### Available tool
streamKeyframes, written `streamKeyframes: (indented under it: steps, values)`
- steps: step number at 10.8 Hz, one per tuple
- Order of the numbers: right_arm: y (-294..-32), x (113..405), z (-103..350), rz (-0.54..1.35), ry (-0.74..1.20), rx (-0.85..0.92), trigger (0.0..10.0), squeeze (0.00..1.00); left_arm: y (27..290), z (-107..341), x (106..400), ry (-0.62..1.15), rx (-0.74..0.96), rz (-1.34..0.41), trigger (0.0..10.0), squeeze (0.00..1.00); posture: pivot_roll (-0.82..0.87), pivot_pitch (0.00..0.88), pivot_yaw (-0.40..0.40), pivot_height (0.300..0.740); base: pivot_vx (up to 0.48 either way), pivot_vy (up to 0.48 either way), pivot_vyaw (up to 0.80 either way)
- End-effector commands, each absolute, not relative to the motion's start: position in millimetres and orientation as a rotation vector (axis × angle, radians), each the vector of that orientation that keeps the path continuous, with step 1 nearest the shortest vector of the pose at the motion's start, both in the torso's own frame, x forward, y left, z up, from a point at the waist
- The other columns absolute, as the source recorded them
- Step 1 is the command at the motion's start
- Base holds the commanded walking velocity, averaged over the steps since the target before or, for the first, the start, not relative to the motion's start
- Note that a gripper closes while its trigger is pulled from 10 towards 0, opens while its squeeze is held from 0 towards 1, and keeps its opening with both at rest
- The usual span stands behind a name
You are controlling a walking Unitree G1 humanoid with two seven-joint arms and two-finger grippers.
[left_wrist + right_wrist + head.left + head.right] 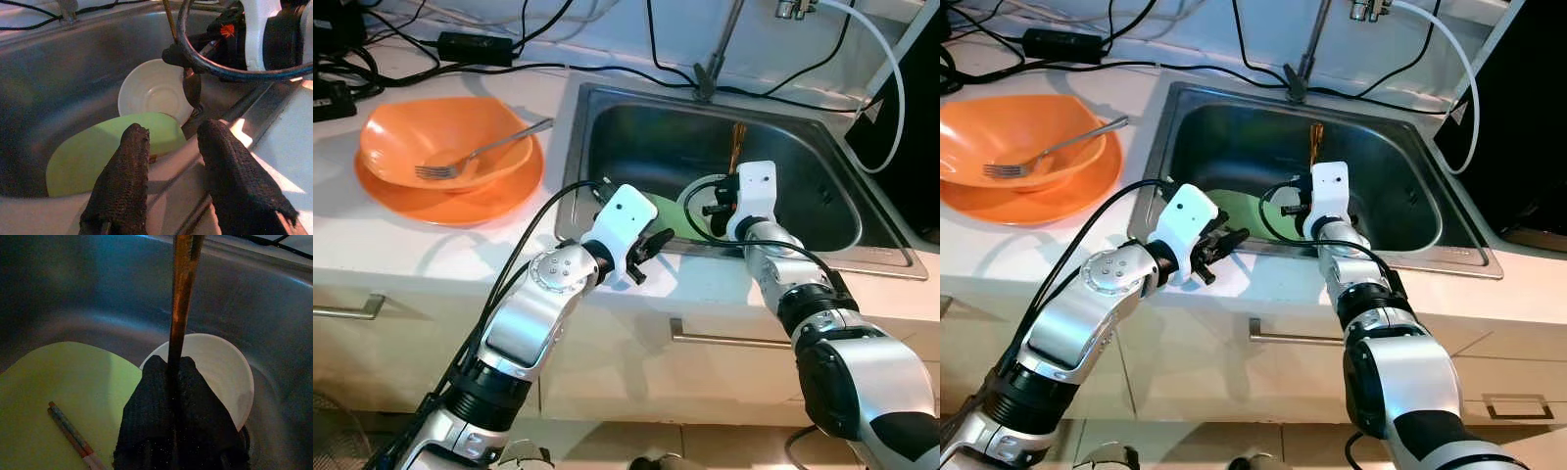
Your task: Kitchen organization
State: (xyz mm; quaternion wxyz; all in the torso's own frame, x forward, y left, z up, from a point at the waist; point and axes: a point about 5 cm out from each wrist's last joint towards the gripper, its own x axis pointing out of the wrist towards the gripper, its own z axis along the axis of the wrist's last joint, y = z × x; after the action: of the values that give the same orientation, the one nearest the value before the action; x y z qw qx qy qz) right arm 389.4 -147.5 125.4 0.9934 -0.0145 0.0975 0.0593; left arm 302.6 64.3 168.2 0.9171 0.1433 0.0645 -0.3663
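Note:
My right gripper (171,367) is over the steel sink (803,257), shut on the brown wooden handle of a spoon (737,147) that stands upright; its dark bowl (191,88) hangs over a white bowl (151,90). A light green plate (98,152) lies on the sink bottom beside the white bowl, with a pair of chopsticks (68,431) resting on it. My left gripper (651,245) hovers at the sink's front rim, open and holding nothing, its fingers (129,161) pointing toward the green plate.
On the counter to the left, an orange bowl (421,137) holding a fork (484,152) sits on an orange plate (460,201). A faucet (720,49) and black cables (470,44) run behind the sink. A black box (901,98) stands at the right.

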Motion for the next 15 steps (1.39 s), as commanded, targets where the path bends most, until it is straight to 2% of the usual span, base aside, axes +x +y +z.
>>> streamKeyframes:
  steps: [1, 2, 3, 4, 9, 13, 15]
  values:
    - [-148.9, 386.3, 116.9, 0.114, 0.233, -0.028, 10.0, 1.00, 57.3, 167.9, 297.7, 0.137, 0.299, -0.781, 10.0, 0.00, 0.04, 0.081, -0.193, 0.719, 0.000, 0.000, 0.00]
    - [-148.9, 385.7, 115.5, 0.114, 0.237, -0.026, 10.0, 1.00, 56.8, 167.5, 296.9, 0.139, 0.297, -0.782, 10.0, 0.00, 0.04, 0.080, -0.193, 0.719, 0.000, 0.000, 0.00]
    - [-148.5, 384.9, 113.9, 0.116, 0.241, -0.037, 10.0, 0.64, 56.3, 167.0, 295.7, 0.142, 0.297, -0.784, 10.0, 0.00, 0.04, 0.075, -0.192, 0.719, 0.000, 0.000, 0.00]
    - [-148.4, 384.7, 113.4, 0.116, 0.241, -0.040, 10.0, 0.00, 56.0, 166.8, 295.0, 0.143, 0.297, -0.787, 10.0, 0.00, 0.04, 0.075, -0.192, 0.719, 0.000, 0.000, 0.00]
    - [-145.2, 387.0, 121.4, 0.127, 0.183, -0.023, 10.0, 0.00, 54.8, 165.6, 292.4, 0.133, 0.309, -0.786, 10.0, 0.00, 0.03, 0.055, -0.185, 0.719, 0.000, 0.000, 0.00]
    - [-140.7, 386.9, 167.9, 0.140, -0.140, 0.053, 10.0, 0.00, 64.9, 175.0, 307.7, -0.006, 0.354, -0.603, 10.0, 0.00, 0.00, 0.044, -0.176, 0.719, 0.000, 0.000, 0.00]
    - [-142.0, 361.1, 178.0, 0.127, -0.270, 0.059, 10.0, 0.00, 71.9, 173.5, 312.1, -0.047, 0.331, -0.505, 10.0, 0.00, -0.02, 0.033, -0.166, 0.719, 0.000, 0.000, 0.00]
